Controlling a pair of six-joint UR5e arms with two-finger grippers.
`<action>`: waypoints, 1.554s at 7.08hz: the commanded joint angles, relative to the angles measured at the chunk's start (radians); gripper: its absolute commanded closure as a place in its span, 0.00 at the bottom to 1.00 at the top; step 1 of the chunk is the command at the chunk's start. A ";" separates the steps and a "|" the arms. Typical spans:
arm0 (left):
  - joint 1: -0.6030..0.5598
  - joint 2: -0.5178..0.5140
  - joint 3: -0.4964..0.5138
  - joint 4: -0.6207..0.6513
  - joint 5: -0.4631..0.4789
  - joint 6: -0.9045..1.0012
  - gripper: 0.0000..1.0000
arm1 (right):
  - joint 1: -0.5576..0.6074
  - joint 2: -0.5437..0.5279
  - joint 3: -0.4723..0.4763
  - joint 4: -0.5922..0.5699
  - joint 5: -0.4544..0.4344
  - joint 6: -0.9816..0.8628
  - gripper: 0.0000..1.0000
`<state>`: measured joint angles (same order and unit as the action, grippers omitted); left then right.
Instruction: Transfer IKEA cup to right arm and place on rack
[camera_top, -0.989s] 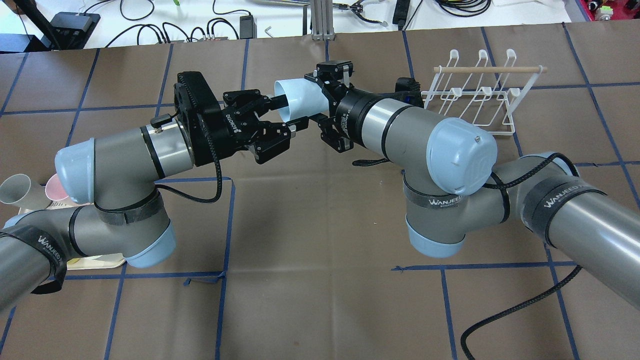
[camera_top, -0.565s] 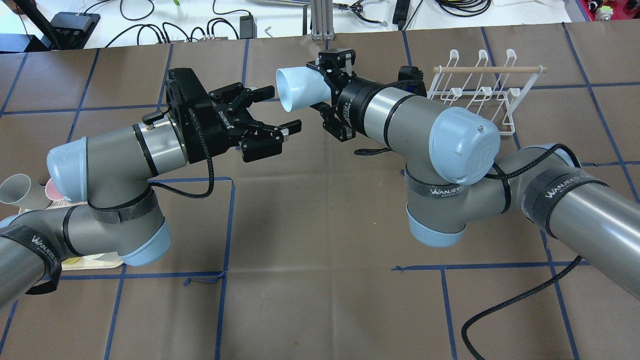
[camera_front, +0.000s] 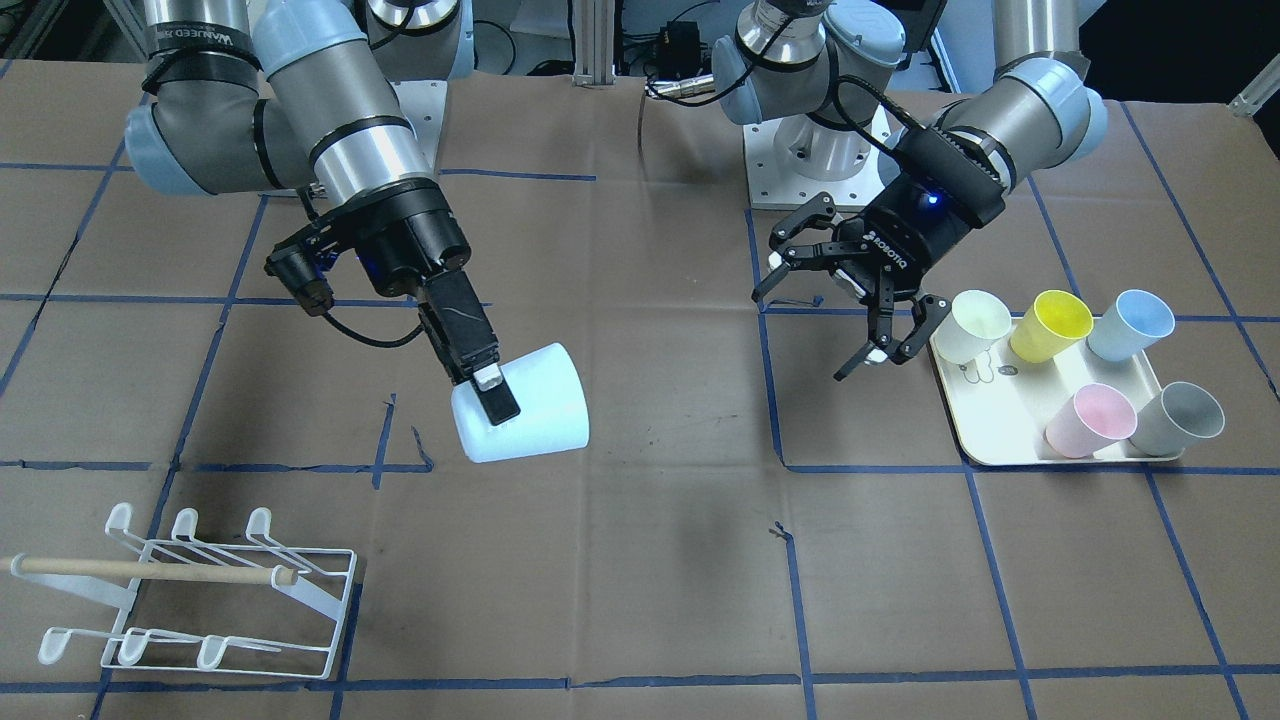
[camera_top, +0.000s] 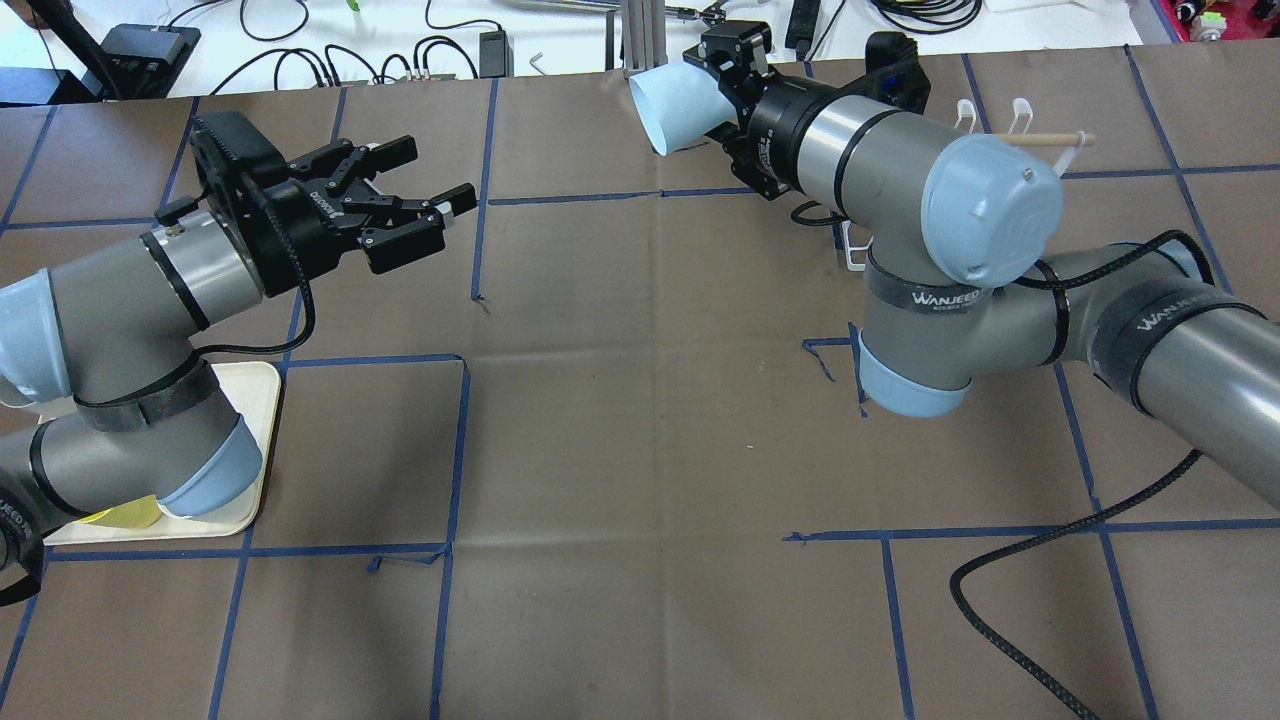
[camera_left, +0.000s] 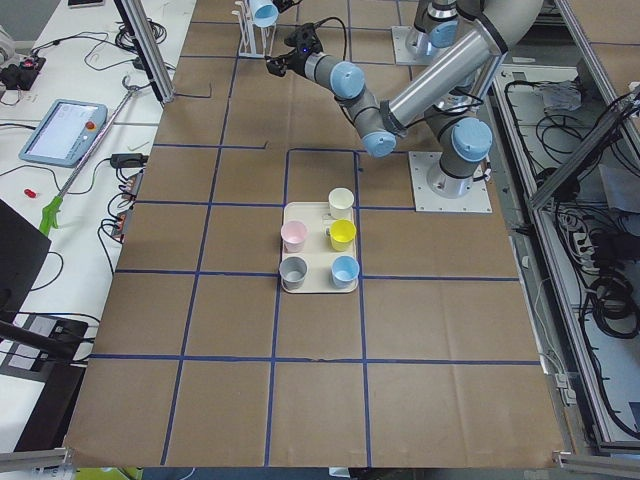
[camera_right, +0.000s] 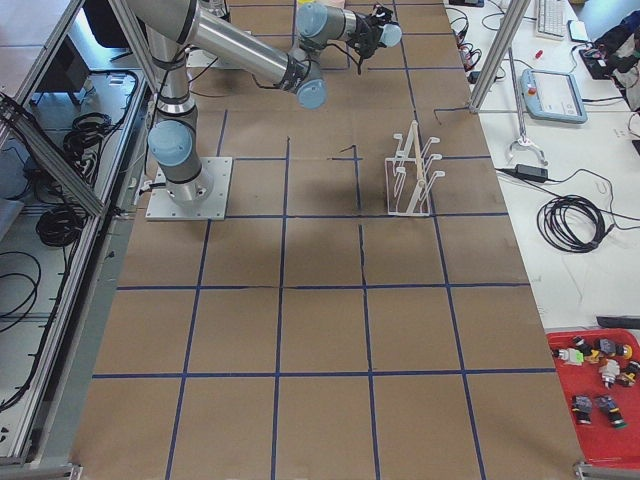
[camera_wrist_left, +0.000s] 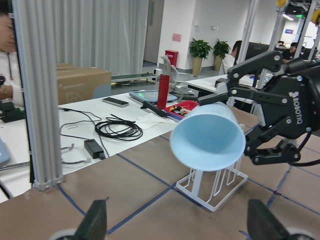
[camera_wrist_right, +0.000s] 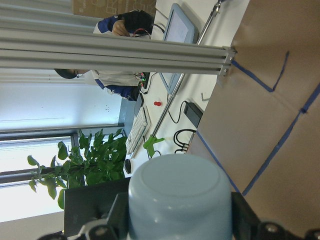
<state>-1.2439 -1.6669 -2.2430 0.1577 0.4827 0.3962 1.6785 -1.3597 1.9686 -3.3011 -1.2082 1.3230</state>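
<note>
My right gripper (camera_front: 495, 400) is shut on the light-blue IKEA cup (camera_front: 535, 420), one finger on either side of its body, and holds it on its side above the table. In the overhead view the cup (camera_top: 672, 108) is at the far edge, and my right arm hides most of the white wire rack (camera_top: 1040, 138). The rack (camera_front: 200, 600) stands apart from the cup. My left gripper (camera_front: 808, 325) is open and empty, well clear of the cup, next to the tray (camera_front: 1000, 440). The left wrist view shows the cup (camera_wrist_left: 207, 135) above the rack (camera_wrist_left: 215, 187).
The cream tray holds a cream cup (camera_front: 975, 325), a yellow cup (camera_front: 1050, 325), a blue cup (camera_front: 1130, 325), a pink cup (camera_front: 1090, 420) and a grey cup (camera_front: 1180, 420). A braided black cable hangs in the air from my right arm.
My left gripper was around the cup's rim, then came off it and drew back left toward the tray, open. My right arm has carried the cup away toward the far edge and the rack.
</note>
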 joint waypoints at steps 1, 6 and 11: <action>0.006 -0.014 0.084 -0.044 0.217 -0.077 0.01 | -0.034 0.028 -0.033 0.000 -0.173 -0.242 0.92; -0.241 -0.014 0.498 -0.927 0.909 -0.230 0.01 | -0.141 0.100 -0.071 -0.104 -0.309 -0.963 0.94; -0.273 0.102 0.706 -1.706 1.074 -0.364 0.01 | -0.255 0.295 -0.111 -0.342 -0.258 -1.274 0.94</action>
<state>-1.5186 -1.5981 -1.5629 -1.4389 1.5422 0.0388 1.4442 -1.1063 1.8746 -3.6194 -1.4817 0.0942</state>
